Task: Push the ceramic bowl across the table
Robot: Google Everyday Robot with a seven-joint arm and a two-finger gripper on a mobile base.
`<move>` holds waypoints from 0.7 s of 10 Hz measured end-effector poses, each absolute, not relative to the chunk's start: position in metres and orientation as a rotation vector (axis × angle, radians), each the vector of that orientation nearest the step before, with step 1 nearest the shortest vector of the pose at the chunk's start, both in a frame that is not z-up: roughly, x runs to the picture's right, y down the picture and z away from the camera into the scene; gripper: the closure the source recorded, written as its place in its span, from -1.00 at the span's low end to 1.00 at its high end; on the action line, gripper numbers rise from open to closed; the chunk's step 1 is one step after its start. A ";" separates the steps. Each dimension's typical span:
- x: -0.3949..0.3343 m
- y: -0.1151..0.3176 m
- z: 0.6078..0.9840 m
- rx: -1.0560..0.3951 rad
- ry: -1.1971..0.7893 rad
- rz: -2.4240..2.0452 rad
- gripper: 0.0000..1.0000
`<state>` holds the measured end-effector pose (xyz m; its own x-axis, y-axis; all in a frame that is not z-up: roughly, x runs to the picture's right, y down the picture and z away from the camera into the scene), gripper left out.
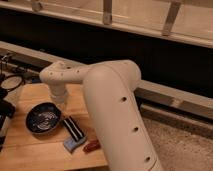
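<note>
The ceramic bowl [43, 118] is sitting in the lower left of the frame, on the left part of the light-brown plank worktop [30, 150]. It is showing as a dark blue-black, glossy, shallow round dish, with pale swirl rings catching the light on its inside.

The white arm [112, 100] is reaching from the lower right up toward the left centre of the frame and bending downward over the worktop. The gripper [59, 101] is hanging at its end, just above and to the right of the bowl's far rim. Whether it is touching the bowl, and whether it is wide or narrow, cannot be told.

Just right of the bowl, a black-and-white striped object [72, 128] is lying on a blue pad [71, 144]. A small reddish-brown item [91, 146] is lying beside it.
</note>
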<state>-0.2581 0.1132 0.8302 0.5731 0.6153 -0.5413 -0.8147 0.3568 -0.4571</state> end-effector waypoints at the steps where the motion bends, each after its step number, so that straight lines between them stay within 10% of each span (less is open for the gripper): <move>1: -0.265 0.115 0.829 -0.766 0.299 0.933 0.95; 7: -0.224 0.087 0.819 -0.709 0.259 1.046 -0.21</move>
<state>-0.2238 0.0865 0.8189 0.4956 0.6994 -0.5150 -0.8589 0.3065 -0.4102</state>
